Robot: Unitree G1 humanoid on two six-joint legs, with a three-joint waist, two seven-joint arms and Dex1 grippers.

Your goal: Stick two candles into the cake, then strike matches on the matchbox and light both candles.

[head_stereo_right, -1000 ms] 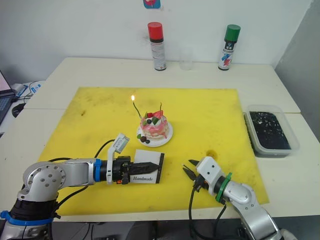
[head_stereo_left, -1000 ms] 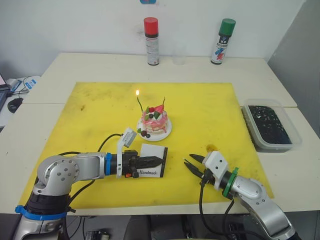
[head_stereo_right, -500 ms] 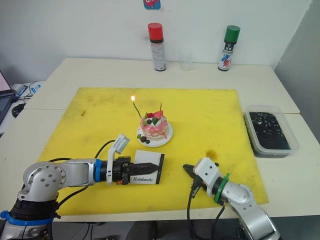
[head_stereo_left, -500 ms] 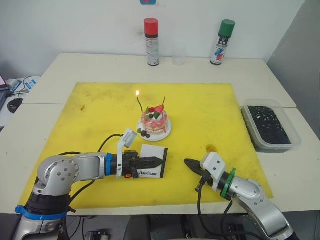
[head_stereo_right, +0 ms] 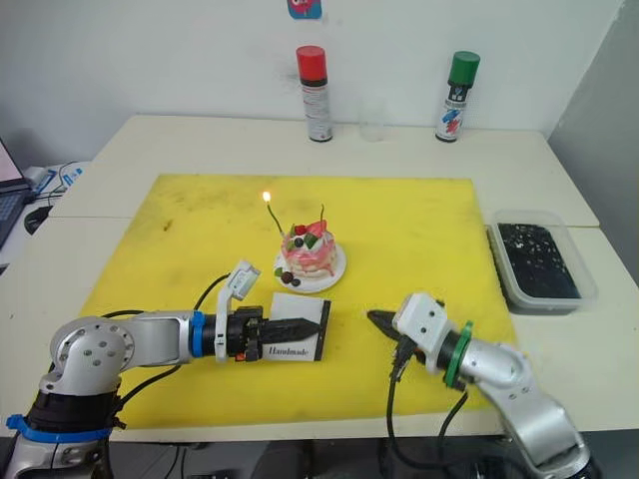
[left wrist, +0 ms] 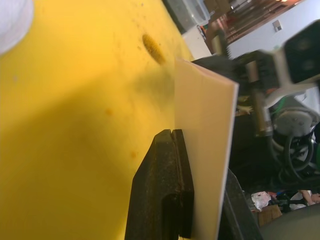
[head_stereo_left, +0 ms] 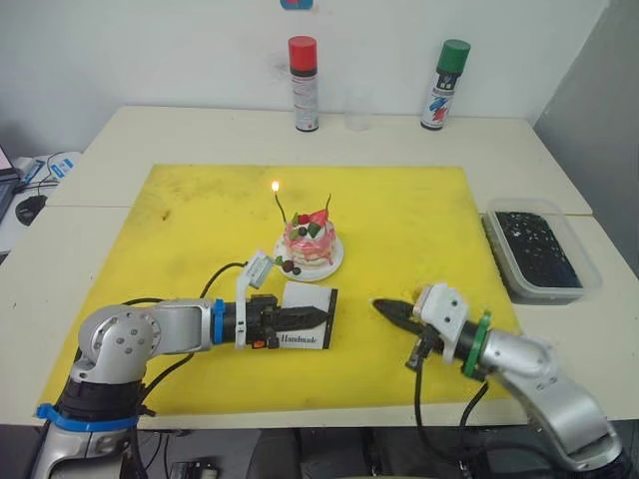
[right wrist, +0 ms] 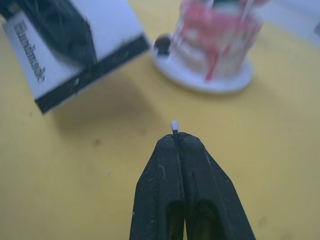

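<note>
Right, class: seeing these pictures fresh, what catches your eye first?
The lit candle burning on the cake mid-mat, beside an unlit one. Nearer, the left gripper holds the matchbox tilted up, while the right gripper, shut on a match, points toward it.

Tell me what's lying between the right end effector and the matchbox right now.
Nothing: in the left eye view, only bare yellow mat separates the right end effector, shut on a match, from the matchbox held by the left end effector.
</note>
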